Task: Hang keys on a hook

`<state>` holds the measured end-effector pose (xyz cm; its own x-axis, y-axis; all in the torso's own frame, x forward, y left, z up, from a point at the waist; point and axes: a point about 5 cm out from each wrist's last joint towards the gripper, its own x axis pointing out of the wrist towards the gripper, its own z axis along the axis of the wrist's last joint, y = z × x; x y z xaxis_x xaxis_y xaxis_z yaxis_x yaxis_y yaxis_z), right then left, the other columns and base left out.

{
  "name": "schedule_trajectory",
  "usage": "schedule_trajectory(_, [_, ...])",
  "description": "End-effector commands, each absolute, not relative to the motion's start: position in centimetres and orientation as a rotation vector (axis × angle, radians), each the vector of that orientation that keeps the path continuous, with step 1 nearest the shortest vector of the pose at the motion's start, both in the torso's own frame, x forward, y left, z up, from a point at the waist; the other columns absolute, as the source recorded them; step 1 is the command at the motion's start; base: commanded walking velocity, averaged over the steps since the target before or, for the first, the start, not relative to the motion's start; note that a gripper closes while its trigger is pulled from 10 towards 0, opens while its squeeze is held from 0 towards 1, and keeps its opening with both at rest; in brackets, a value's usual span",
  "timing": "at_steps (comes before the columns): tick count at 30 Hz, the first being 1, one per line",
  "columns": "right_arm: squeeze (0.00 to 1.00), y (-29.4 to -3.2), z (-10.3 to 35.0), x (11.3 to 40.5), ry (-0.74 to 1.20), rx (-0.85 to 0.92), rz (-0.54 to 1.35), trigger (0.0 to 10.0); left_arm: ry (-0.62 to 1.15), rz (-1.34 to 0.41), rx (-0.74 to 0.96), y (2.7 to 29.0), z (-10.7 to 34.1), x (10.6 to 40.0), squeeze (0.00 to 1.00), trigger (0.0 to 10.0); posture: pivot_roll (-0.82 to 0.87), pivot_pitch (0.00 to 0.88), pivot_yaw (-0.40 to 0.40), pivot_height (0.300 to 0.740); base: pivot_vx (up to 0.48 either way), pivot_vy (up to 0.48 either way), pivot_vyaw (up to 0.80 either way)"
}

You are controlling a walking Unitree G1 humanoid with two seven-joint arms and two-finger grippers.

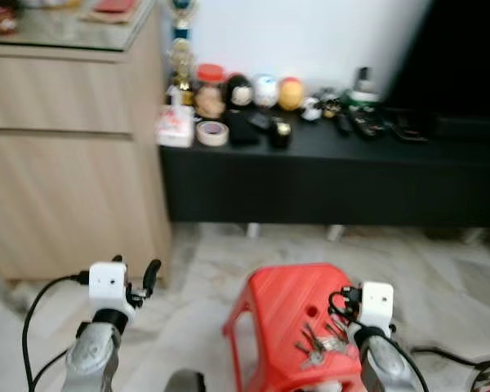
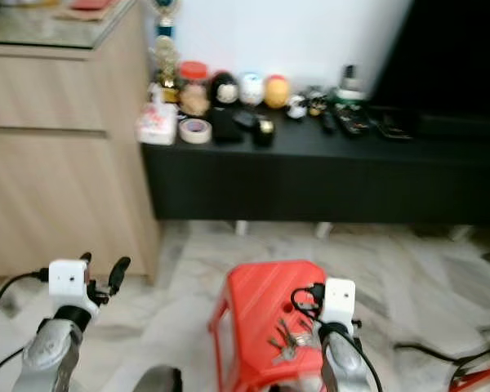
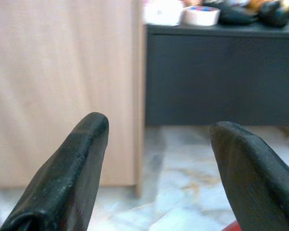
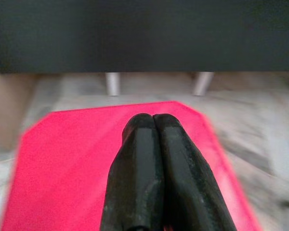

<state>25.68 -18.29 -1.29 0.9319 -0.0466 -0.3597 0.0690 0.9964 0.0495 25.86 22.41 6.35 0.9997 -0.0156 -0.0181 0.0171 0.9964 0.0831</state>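
- I have the right pincer (image 4: 151, 120) over the top of the red stool (image 1: 282, 306), its two black fingers pressed flat together with nothing between them.
- The keys (image 1: 317, 345) lie loose on the stool's top near its front edge, just beside my right wrist on its inner side; from the head cameras I cannot tell whether the wrist touches them.
- The left pincer (image 3: 156, 139) hangs over the floor, well apart from the keys, off the stool's left side, fingers spread wide and empty.
- It points toward the corner where the wooden cabinet (image 1: 65, 163) meets the black bench (image 1: 335, 180).
- The stool stands on a pale marble-patterned floor (image 1: 204, 269), in front of the bench.
- The bench is low and dark, on short pale legs, set against a white wall (image 1: 310, 37).
- On the bench's left end I can make out a roll of tape (image 1: 211, 132), a small pink-and-white box (image 1: 174, 126), a red-lidded jar (image 1: 210, 90) and a row of small round objects too blurred to name.
- A dark screen (image 1: 465, 57) stands over the bench's right end.
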Motion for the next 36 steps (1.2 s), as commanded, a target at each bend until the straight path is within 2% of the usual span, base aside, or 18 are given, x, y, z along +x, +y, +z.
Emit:
schedule_trajectory(1, [0.0,-19.1,-1.4,25.3,0.379,0.06,-0.075,10.0,0.029,-0.032,0.071,21.8,6.0,25.8,0.0,10.0,0.09,0.0,-0.102,0.632,0.0,0.0,0.8])
schedule_trajectory(4, [0.0,-19.0,-1.5,25.4,0.383,0.062,-0.067,10.0,0.028,-0.034,0.071,21.8,6.0,25.8,0.0,10.0,0.09,0.0,-0.105,0.632,0.0,0.0,0.74])
schedule_trajectory(15, [0.0,-19.3,-1.6,24.9,0.383,0.096,-0.098,10.0,0.029,-0.032,0.067,21.9,5.9,25.8,0.0,10.0,0.1,0.0,-0.11,0.632,0.0,0.0,0.0])
schedule_trajectory(25, [0.0,-18.9,-2.9,23.8,0.472,0.108,-0.092,10.0,0.039,-0.03,0.07,22.1,5.7,25.6,0.0,10.0,0.09,0.0,-0.104,0.632,0.0,0.0,0.0])
schedule_trajectory(31, [0.0,-18.7,-2.5,24.4,0.458,0.1,-0.08,10.0,0.04,-0.022,0.081,22.2,5.7,25.5,0.0,10.0,0.09,0.0,-0.105,0.593,0.0,0.0,0.0])
schedule_trajectory(36, [0.0,-18.3,-2.3,24.8,0.447,0.092,-0.067,10.0,0.042,-0.022,0.084,22.2,5.7,25.3,0.0,10.0,0.1,0.0,-0.105,0.593,0.0,0.0,0.0])
